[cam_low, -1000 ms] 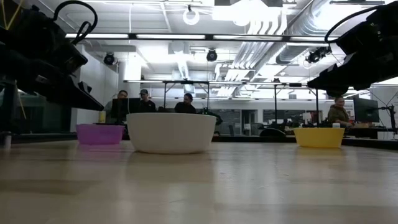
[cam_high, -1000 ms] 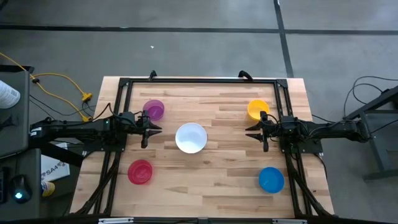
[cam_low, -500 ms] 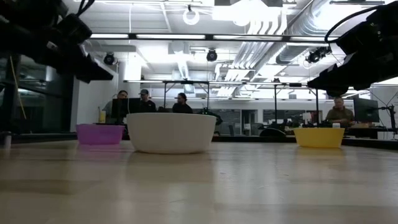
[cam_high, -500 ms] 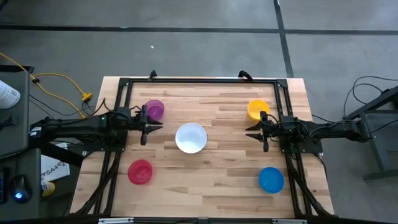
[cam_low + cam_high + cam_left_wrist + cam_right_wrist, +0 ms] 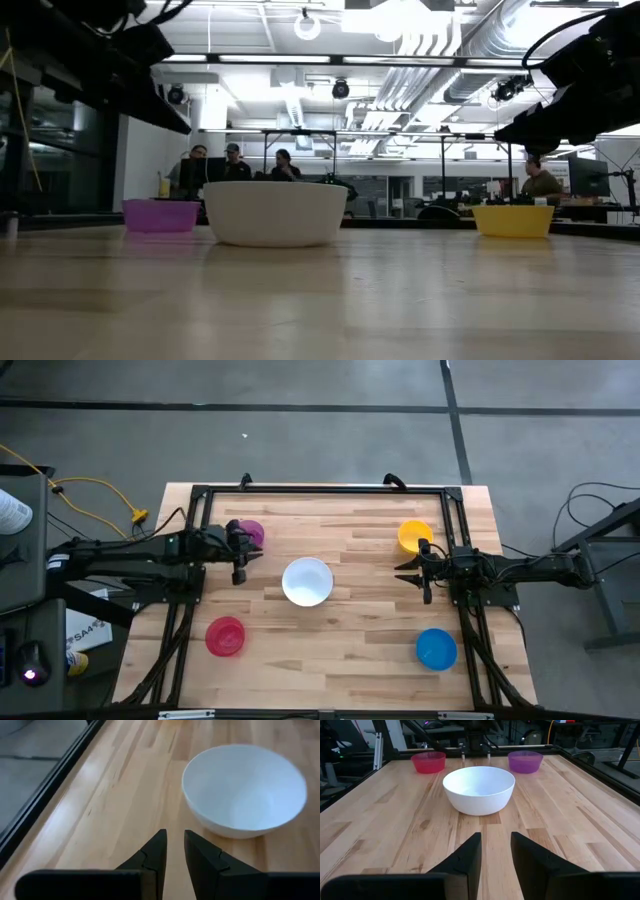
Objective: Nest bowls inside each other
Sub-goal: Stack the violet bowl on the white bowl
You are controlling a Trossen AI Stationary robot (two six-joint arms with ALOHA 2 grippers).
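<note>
Five bowls rest base-down and apart on the wooden table: white (image 5: 307, 581) in the middle, purple (image 5: 250, 533) far left, red-pink (image 5: 225, 636) near left, yellow (image 5: 413, 536) far right, blue (image 5: 436, 649) near right. My left gripper (image 5: 248, 560) hangs above the table between the purple and white bowls, slanting down toward the white bowl (image 5: 245, 790). Its fingers (image 5: 175, 845) stand a narrow gap apart with nothing between them. My right gripper (image 5: 407, 573) waits right of the white bowl (image 5: 479, 790), near the yellow one, also narrowly open (image 5: 496, 845) and empty.
A black metal frame (image 5: 320, 488) runs along the table's far edge and both sides, where the arms are mounted. Bare wood lies between the bowls. In the low view, people sit at desks in the room beyond the table.
My left gripper has risen well above the table and shifted slightly toward the far edge, beside the purple bowl, tipping its fingers further down. No bowl has moved.
</note>
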